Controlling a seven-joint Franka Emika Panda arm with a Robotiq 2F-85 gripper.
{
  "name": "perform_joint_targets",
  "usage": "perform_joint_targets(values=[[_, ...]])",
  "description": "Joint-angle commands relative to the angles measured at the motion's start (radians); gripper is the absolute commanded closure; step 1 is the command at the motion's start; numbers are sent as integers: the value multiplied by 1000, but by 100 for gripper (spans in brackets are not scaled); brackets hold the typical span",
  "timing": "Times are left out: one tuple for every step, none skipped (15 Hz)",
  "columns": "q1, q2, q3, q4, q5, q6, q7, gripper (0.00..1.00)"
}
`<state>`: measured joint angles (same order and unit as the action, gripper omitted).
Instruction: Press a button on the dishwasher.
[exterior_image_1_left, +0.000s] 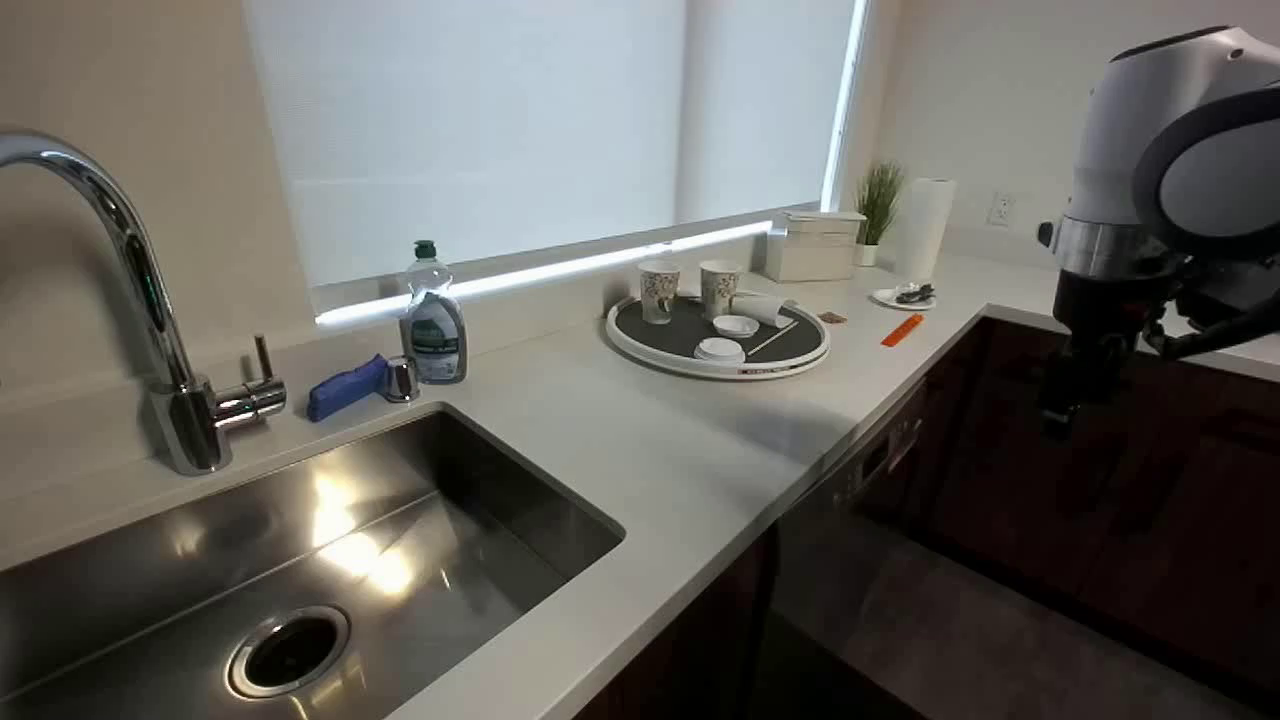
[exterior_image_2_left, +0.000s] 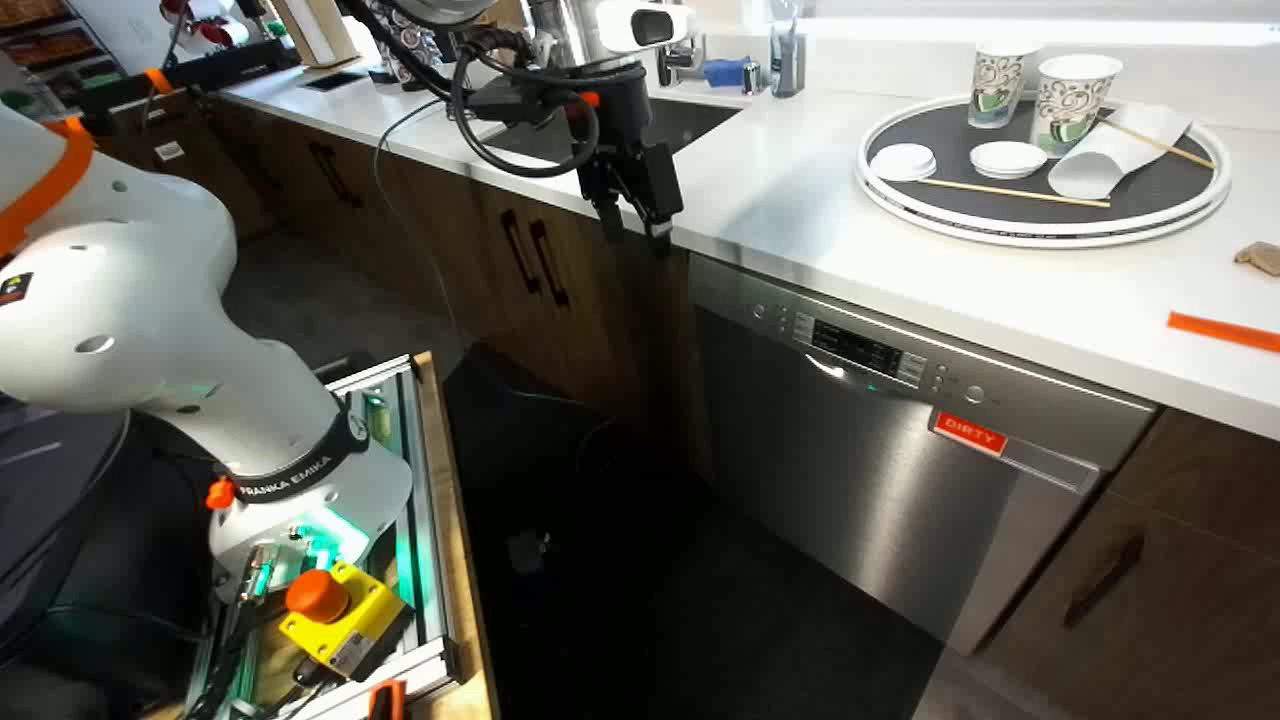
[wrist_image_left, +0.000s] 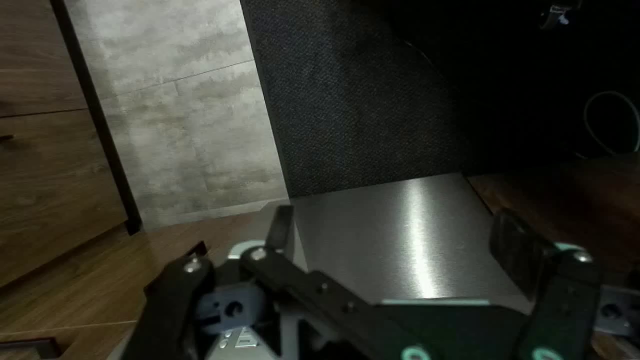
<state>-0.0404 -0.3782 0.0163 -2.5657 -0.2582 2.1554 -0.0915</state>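
The dishwasher has a brushed silver front in an exterior view and looks darker in an exterior view. Its top strip holds a dark display and a round button near the right end. A red DIRTY label sits below. My gripper hangs pointing down by the counter's front edge, near the dishwasher's upper left end. It also shows in an exterior view. In the wrist view my gripper is open, nothing between its fingers. The dishwasher front shows behind them, and a few panel buttons at bottom left.
The white countertop overhangs the dishwasher. On it stand a round tray with cups and lids, and an orange strip. Wooden cabinets flank the dishwasher. The sink and faucet are farther along the counter.
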Motion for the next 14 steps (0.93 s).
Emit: perform_joint_targets(values=[[7,0,-7,1,-2,-3,2,0],[7,0,-7,1,-2,-3,2,0],[7,0,-7,1,-2,-3,2,0],[7,0,-7,1,-2,-3,2,0],[7,0,-7,1,-2,-3,2,0],[7,0,-7,1,-2,-3,2,0],[7,0,-7,1,-2,-3,2,0],[3,10,-21,-5,-5,29,-18,0],[-5,29,-45,-11,1,49,-48,0],[-11,40,-68,-22,15,77,-67,0],[-18,52,-96,-38,18,120,-100,0],[-26,70,-131,-54,35,175,-135,0],[-30,90,-162,-63,56,221,-173,0],[-38,116,-193,-72,68,271,-214,0]])
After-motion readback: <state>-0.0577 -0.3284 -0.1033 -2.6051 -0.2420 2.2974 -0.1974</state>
